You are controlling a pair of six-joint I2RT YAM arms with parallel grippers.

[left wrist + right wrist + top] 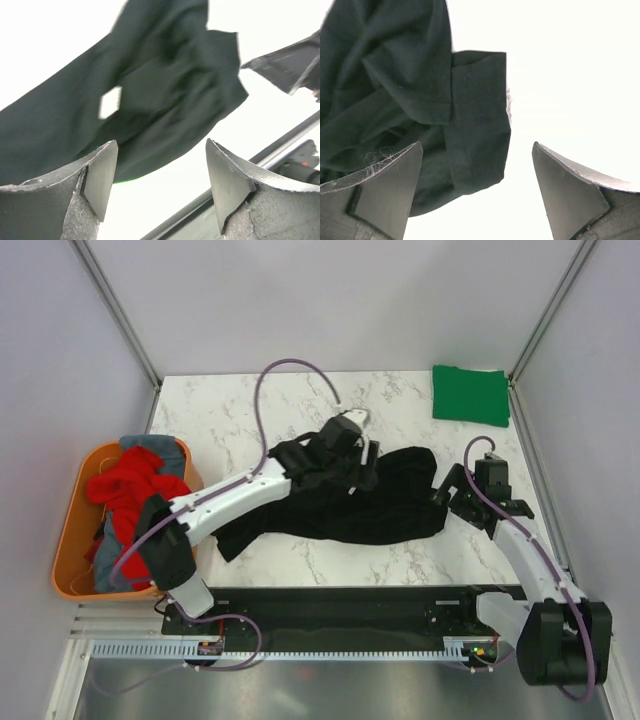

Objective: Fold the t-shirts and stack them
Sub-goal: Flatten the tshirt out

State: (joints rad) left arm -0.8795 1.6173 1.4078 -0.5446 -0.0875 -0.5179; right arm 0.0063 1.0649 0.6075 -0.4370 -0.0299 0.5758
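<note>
Top view: black t-shirt [375,512] lies crumpled mid-desk, under and ahead of left tool [362,462], its far end just in front of right tool [448,498]. Both tools are spread, neither pinching cloth. Green t-shirt [470,393] sits folded flat, well beyond right tool at the far corner. Red t-shirt [130,490] and grey t-shirt [150,446] are heaped in orange tub [68,552], well to the left of left tool. Step in hand looks like flattening the black one before folding: best to take two separate edges, one per tool, and pull apart evenly so the bunched folds open, rather than grab the middle lump. Left wrist view: left tool [161,146] fingers wide, nothing between them, dark cloth ahead, right tool [287,62] in sight beyond it. Right wrist view: right tool [476,146] gaping, sleeve [477,120] with stitched hem just ahead of the fingers. That looks a good pick point; go low and catch the hem only. Desk [230,410] is white marbled and smooth-looking, so cloth probably slides easily. Plain pale walls close it in on three sides, with metal posts at the far corners.
</note>
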